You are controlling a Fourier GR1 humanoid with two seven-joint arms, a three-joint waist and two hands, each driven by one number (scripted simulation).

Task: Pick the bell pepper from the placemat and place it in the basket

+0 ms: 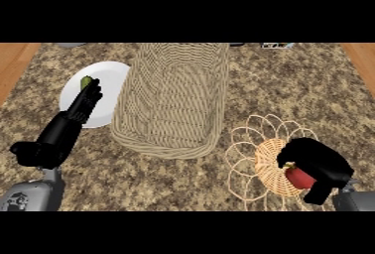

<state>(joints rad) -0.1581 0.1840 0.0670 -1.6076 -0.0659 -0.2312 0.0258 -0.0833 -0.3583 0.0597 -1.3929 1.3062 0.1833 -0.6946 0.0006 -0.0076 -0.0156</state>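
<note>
1. The right hand (319, 161) curls its fingers round the red bell pepper (299, 176), over the placemat (249, 149).
2. The basket (172, 99) lies just left of the placemat's edge.
3. The left hand (70, 124), fingers straight, reaches over the plate (110, 74).

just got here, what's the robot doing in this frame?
The right hand is curled round the red bell pepper over the woven placemat, at the view's lower right. Whether the pepper has left the mat cannot be told. The basket sits just left of the mat, and the pepper is not yet in it. The left hand is open, its straight fingers over a white plate, with the fingertips by a small green item.
</note>
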